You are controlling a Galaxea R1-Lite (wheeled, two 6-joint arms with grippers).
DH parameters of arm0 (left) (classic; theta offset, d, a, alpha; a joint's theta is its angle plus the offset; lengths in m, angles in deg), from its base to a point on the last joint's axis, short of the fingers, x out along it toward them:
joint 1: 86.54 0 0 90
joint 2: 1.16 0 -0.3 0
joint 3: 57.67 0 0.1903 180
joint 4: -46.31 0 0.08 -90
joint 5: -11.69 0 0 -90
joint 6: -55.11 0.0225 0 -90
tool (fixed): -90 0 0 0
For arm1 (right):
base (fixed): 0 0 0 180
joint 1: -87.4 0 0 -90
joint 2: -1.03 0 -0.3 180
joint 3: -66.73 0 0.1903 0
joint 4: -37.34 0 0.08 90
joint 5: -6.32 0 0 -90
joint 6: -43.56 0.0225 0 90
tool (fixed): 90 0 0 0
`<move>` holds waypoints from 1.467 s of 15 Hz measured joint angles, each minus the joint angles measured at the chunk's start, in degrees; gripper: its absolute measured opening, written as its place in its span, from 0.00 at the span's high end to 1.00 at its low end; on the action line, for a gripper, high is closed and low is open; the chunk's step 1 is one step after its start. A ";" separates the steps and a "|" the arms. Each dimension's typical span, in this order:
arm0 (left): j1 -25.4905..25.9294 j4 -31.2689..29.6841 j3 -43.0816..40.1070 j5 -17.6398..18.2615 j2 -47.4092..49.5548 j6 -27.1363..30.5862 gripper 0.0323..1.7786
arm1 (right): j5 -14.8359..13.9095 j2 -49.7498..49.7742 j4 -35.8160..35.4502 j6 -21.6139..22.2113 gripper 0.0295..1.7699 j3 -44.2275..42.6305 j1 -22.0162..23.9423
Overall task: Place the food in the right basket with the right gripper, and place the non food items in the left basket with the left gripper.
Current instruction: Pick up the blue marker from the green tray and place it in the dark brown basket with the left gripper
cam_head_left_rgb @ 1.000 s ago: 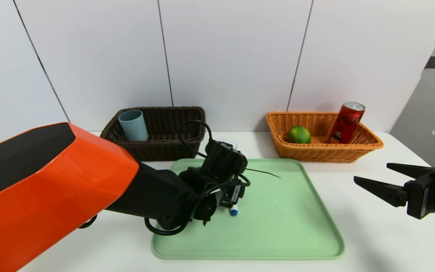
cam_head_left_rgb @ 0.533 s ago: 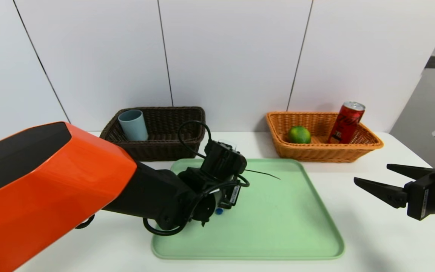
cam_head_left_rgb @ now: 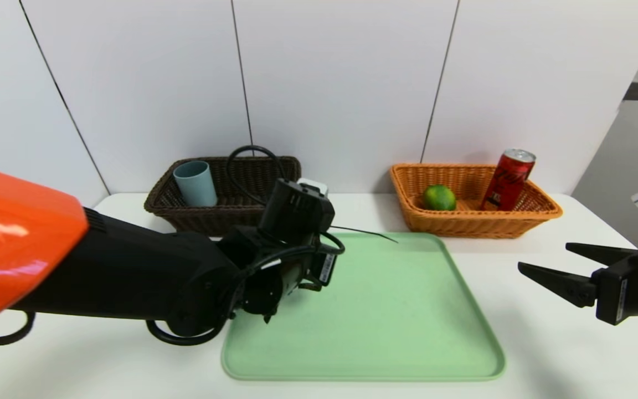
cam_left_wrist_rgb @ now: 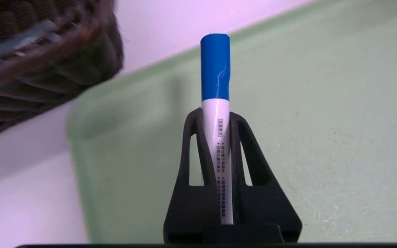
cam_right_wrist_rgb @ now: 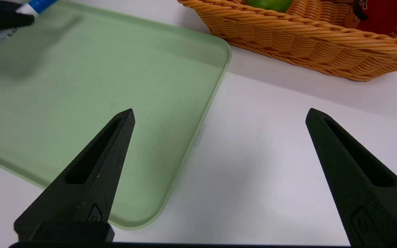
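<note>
Marker point(cam_left_wrist_rgb: 215, 137) raised above tray point(cam_left_wrist_rgb: 339, 155), between 2 fingers point(cam_left_wrist_rgb: 190, 206) of left hand point(cam_left_wrist_rgb: 215, 113)

Green tray, brown and orange baskets, blue-capped marker.
The tray point(cam_head_left_rgb: 385, 310) is plain pale green; the marker point(cam_left_wrist_rgb: 215, 137) is white with a blue cap and dark printed characters. Near the table's point(cam_head_left_rgb: 551, 338) far edge, the left basket point(cam_head_left_rgb: 214, 219) is dark brown weave, its cup point(cam_head_left_rgb: 196, 185) plain blue-grey; the right basket point(cam_head_left_rgb: 463, 224) is orange weave, its lime point(cam_head_left_rgb: 439, 198) green, its can point(cam_head_left_rgb: 508, 183) red with black lettering and a silver top. The table is white.
</note>
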 joint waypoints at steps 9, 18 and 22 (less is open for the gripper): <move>21.81 -11.08 13.14 10.95 4.92 18.59 0.93 | -0.02 -0.61 0.02 -0.57 0.03 1.65 -0.09; 23.77 -29.99 11.15 15.93 -6.73 19.79 0.93 | -0.24 -0.52 0.06 -0.78 0.03 2.01 -0.02; 23.75 -30.14 9.84 15.87 -9.81 19.22 0.93 | -0.20 -0.49 0.05 -0.85 0.03 2.15 -0.09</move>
